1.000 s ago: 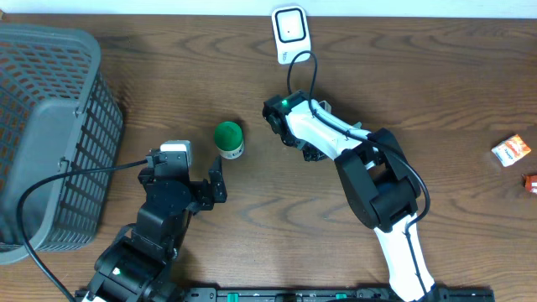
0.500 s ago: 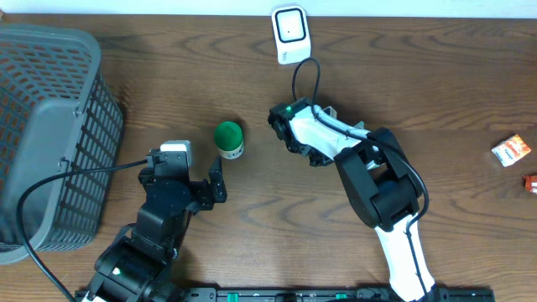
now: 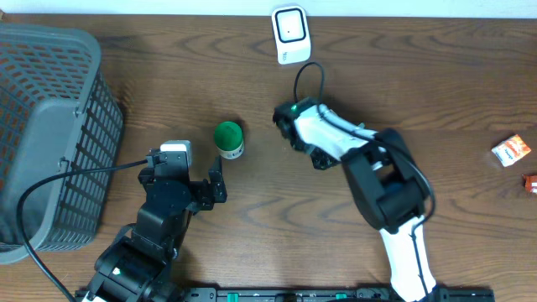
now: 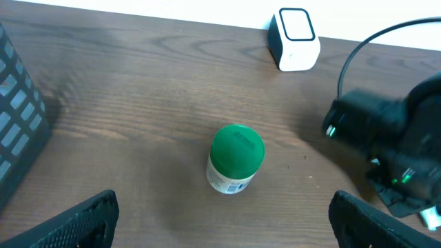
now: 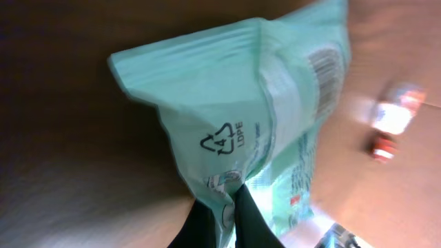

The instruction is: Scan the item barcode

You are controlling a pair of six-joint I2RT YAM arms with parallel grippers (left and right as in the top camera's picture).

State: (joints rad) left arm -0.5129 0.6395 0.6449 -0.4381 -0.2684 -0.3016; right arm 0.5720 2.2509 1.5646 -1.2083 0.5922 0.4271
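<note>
The pale green packet (image 5: 275, 103) hangs from the right tool (image 5: 224, 207), which is shut tight on just one edge of it. From above, the packet hides under the arm, near the white scanner (image 3: 289, 33). The pinch is small, so the soft packet might slip out or flop. Then its barcode (image 5: 324, 65) could face away from the scanner. The left tool (image 4: 224, 220) is wide open and holds nothing. I count one packet, one scanner, one green-topped jar (image 3: 228, 138), one basket (image 3: 50, 126), two little packs (image 3: 510, 151) and two tools.
</note>
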